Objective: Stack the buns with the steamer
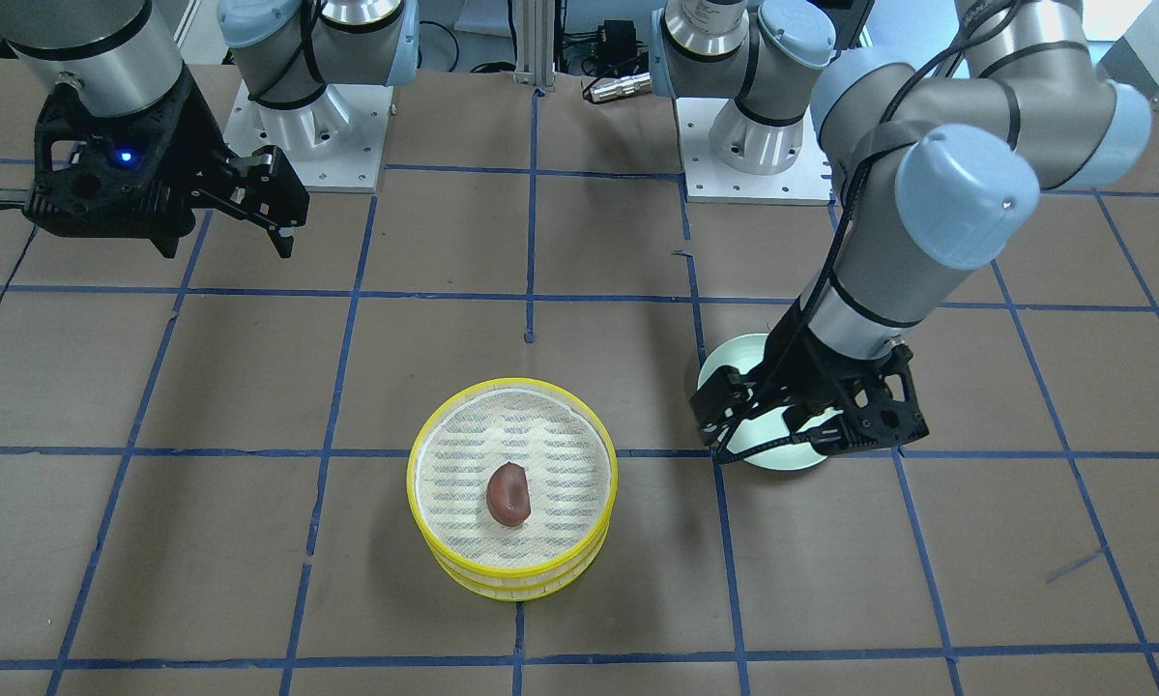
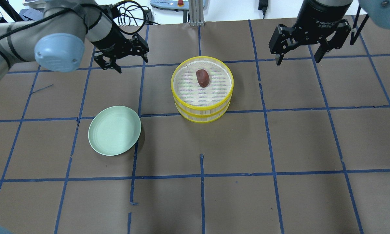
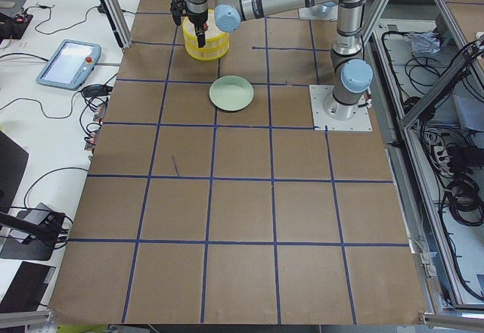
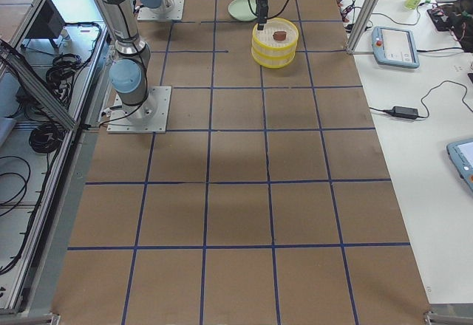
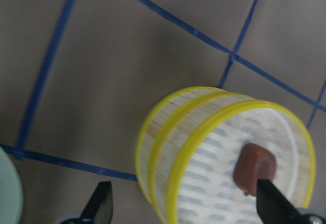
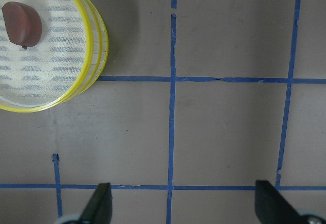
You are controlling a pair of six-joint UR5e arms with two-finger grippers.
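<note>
The yellow-rimmed two-tier steamer (image 2: 202, 97) stands mid-table. The reddish-brown oval bun (image 2: 202, 77) lies on its top mat, and also shows in the front view (image 1: 508, 493) and the left wrist view (image 5: 254, 166). The white bun shows in no view. My left gripper (image 2: 132, 65) is open and empty, held in the air to the left of the steamer and beyond the plate; its fingers (image 5: 102, 203) frame the steamer (image 5: 204, 152). My right gripper (image 2: 297, 60) is open and empty, in the air to the right of the steamer (image 6: 76, 56).
An empty pale green plate (image 2: 114, 130) sits to the left of the steamer, nearer the robot; in the front view the left gripper (image 1: 772, 447) partly covers it (image 1: 734, 358). Brown table with blue tape grid. The arm bases stand at the table's robot-side edge.
</note>
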